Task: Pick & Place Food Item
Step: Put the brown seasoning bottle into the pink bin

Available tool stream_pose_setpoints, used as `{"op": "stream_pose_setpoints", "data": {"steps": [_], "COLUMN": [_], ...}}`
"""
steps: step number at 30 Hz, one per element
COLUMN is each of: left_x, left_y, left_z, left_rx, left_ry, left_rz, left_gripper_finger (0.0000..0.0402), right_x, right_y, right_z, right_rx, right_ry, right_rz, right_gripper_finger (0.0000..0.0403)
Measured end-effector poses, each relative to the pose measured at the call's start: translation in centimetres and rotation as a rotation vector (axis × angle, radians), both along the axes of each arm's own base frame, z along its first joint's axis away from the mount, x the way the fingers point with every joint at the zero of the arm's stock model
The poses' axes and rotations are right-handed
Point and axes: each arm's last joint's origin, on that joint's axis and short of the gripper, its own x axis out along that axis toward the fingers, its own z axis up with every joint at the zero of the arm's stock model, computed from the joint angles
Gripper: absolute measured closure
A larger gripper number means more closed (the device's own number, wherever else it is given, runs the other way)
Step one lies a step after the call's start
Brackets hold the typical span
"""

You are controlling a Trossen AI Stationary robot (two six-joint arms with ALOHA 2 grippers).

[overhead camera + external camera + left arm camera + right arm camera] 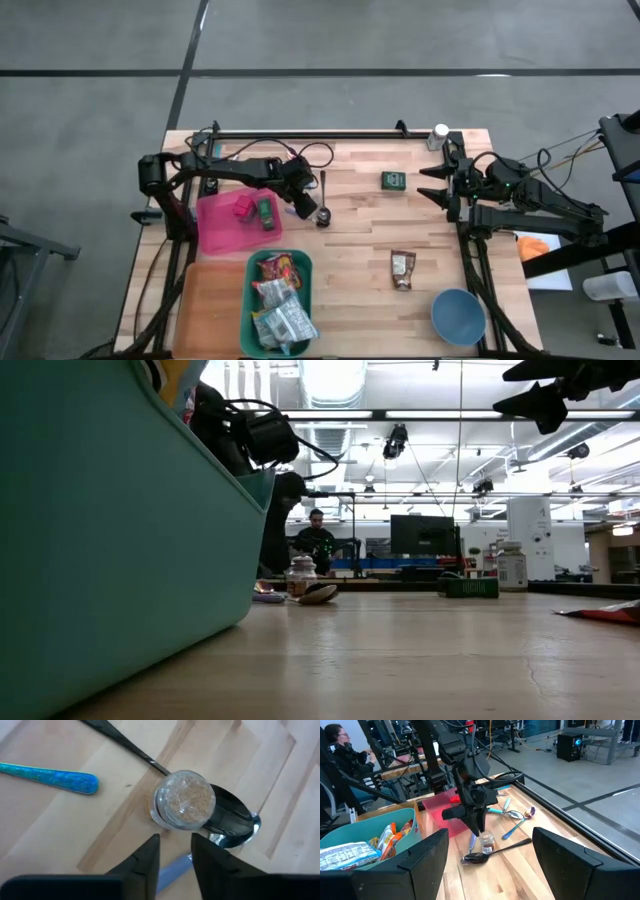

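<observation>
The left gripper (175,851) hangs just above a small glass jar (185,806) with grainy beige content. Its two fingers (148,857) stand a bit apart with a narrow gap, and nothing is between them; they do not clamp the jar. In the right wrist view the fingertips point down at the jar's top, very near, but touching or not I cannot tell.

The jar stands upright on the wooden table (360,250), beside the bowl of a dark spoon (230,817) whose handle runs away past the jar. A blue-handled utensil (50,776) lies near, apart from the jar.

To the left of the gripper in the high view is a pink tray (225,225) w/ small items inside. In front of it a teal bin (280,300) holds snack packets.

Further out on the table: a green box (392,181), a brown snack packet (402,270) and a blue bowl (458,316), all well apart.

The right gripper (432,185) waits raised at the table's right side, fingers wide apart and empty.
</observation>
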Motion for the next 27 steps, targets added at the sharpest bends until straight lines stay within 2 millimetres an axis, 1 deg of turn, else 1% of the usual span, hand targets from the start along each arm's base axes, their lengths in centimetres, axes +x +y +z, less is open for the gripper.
{"op": "stream_pose_setpoints", "data": {"steps": [3, 8, 12, 15, 18, 20, 24, 27], "left_x": [0.0, 0.0, 0.2, 0.4, 0.7, 0.8, 1.1, 1.2], "left_y": [0.0, 0.0, 0.1, 0.3, 0.5, 0.6, 0.7, 0.7], "left_z": [0.0, 0.2, 1.0, 1.1, 1.2, 1.3, 1.5, 1.2], "left_rx": [-0.043, -0.089, -0.069, -0.029, 0.019, 0.057, 0.102, 0.112], "left_ry": [-0.014, -0.037, -0.094, -0.111, -0.132, -0.145, -0.178, -0.172], "left_rz": [-0.023, -0.045, -0.053, -0.038, -0.017, -0.019, -0.050, -0.072], "left_gripper_finger": [0.0238, 0.0141, 0.0072, 0.0035, 0.0010, 0.0004, 0.0015, 0.0025], "right_x": [0.0, 0.0, 0.0, 0.0, 0.0, 0.0, 0.0, 0.0], "right_y": [0.0, 0.0, 0.0, 0.0, 0.0, 0.0, 0.0, 0.0], "right_z": [0.0, 0.0, 0.0, 0.0, 0.0, 0.0, 0.0, 0.0], "right_rx": [0.000, 0.000, 0.000, 0.000, 0.000, 0.000, 0.000, 0.000], "right_ry": [0.000, 0.000, 0.000, 0.000, 0.000, 0.000, 0.000, 0.000], "right_rz": [0.000, 0.000, 0.000, 0.000, 0.000, 0.000, 0.000, 0.000], "right_gripper_finger": [0.0117, 0.0117, 0.0117, 0.0117, 0.0117, 0.0117, 0.0117, 0.0117]}}
